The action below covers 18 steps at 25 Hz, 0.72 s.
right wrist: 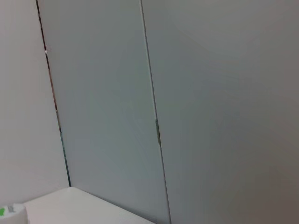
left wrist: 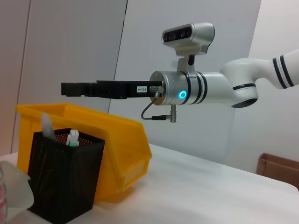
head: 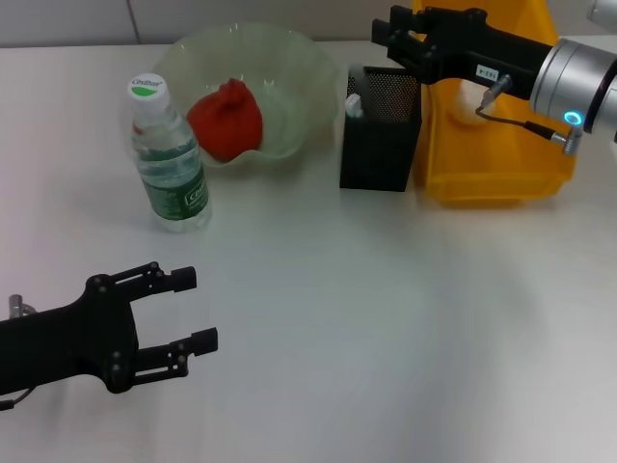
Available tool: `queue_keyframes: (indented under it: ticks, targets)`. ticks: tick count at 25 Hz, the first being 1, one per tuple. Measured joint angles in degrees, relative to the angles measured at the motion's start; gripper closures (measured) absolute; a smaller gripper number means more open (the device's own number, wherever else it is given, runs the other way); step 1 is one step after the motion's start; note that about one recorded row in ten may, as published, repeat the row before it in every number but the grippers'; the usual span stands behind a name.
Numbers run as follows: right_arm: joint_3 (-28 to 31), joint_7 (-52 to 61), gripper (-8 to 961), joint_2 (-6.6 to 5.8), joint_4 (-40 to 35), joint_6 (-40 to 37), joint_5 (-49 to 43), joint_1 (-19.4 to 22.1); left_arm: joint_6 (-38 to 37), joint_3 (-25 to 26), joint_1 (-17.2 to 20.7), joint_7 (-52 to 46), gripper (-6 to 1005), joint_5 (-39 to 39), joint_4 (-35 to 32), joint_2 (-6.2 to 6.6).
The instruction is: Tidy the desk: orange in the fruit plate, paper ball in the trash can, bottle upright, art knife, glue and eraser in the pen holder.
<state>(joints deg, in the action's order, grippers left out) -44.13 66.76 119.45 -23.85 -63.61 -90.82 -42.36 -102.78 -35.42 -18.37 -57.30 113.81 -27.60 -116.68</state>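
Head view: two black pincers over a white worktop [head: 386, 318], neither holding anything.
Head view shows the left pincer [head: 191, 309] low over the near worktop, fingers spread; beyond it stands the clear plastic bottle with a green label and white cap [head: 167, 159], upright, and farther off the translucent wavy-rimmed fruit plate [head: 289, 87] holds the orange, a reddish-orange fruit [head: 225, 119]. The right pincer [head: 386, 34] hangs above the yellow plastic bin [head: 492, 169]; whether its fingers are spread, I cannot tell. Just beside and below its tip sits the black mesh pen holder [head: 381, 145], touching the bin, with white items inside. Left wrist view shows the right pincer [left wrist: 70, 88] held level above the bin [left wrist: 126, 140], pen holder [left wrist: 63, 177] in front. Right wrist view shows only grey wall panels [right wrist: 187, 102], a strip of white worktop and the bottle's cap [right wrist: 11, 213] at the corner.
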Motion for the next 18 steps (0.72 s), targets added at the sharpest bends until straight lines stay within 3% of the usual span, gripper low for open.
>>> queue_keyframes:
  ticks: [4, 9, 13, 16, 17, 18]
  targets:
    - [-0.1, 0.0, 642, 0.00, 0.0, 0.3, 0.0, 0.0, 0.3, 0.0, -0.1, 0.0, 217, 0.0, 0.0, -0.16]
    - [0.3, 0.0, 519, 0.00, -0.3, -0.6, 0.6, 0.5, 0.5, 0.0, -0.3, 0.0, 217, 0.0, 0.0, -0.29]
    - [0.7, 0.4, 405, -0.22, -1.3, -7.8, 5.6, 3.1, 0.5, 0.1, -0.3, 0.0, 217, -0.2, 0.0, -0.31]
    - [0.5, 2.0, 283, -0.33, -4.0, -15.7, 7.8, 6.7, 0.5, 0.2, -0.2, 0.0, 217, -0.3, 0.0, -0.44]
    - [0.3, 4.4, 242, -0.45, -6.6, -21.8, 7.8, 9.7, 0.5, 0.2, -0.3, 0.0, 217, -0.4, 0.0, -0.60]
    - [0.3, 4.4, 235, -0.45, -6.6, -21.8, 7.8, 9.7, 0.5, 0.2, -0.3, 0.0, 217, -0.4, 0.0, -0.60]
